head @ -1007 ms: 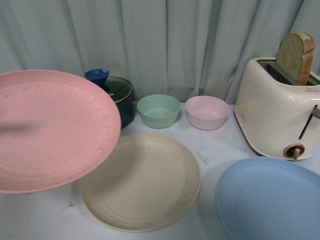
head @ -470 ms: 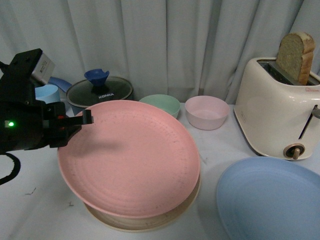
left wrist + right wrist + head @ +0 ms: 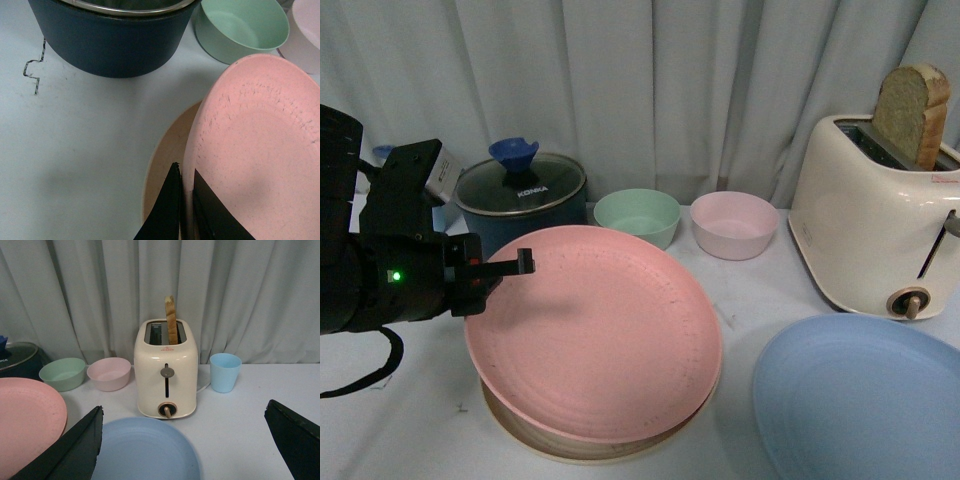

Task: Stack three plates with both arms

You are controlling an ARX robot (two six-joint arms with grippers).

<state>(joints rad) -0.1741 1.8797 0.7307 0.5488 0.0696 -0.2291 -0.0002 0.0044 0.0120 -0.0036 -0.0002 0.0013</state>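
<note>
At the far left of the front view, the black left arm (image 3: 380, 270) reached in over the white table (image 3: 410, 420). The left gripper (image 3: 520, 264) pinched the left rim of the pink plate (image 3: 600, 335). The left wrist view showed this closely: one finger (image 3: 167, 205) lay under the rim and the other on top, with the edge caught between them.

The pink plate lay over the cream plate (image 3: 545, 448), covering nearly all of it, so that only a crescent of cream rim showed at the front and left. Whether the two touched all round could not be told.

Behind them stood a dark pot (image 3: 525, 205) with a glass lid and blue knob, then a green bowl (image 3: 637, 218) and a pink bowl (image 3: 733, 223), side by side before the curtain (image 3: 650, 90).

Further right, the blue plate (image 3: 860, 400) lay flat at the front of the table, apart from the pair and just before the toaster (image 3: 875, 220), where a slice of bread (image 3: 912, 112) stood upright in a slot.

In the right wrist view, the right gripper (image 3: 184, 414) hung above the blue plate with its fingers (image 3: 70, 452) spread wide, holding nothing. A blue cup (image 3: 225, 371) stood just beside the toaster.
</note>
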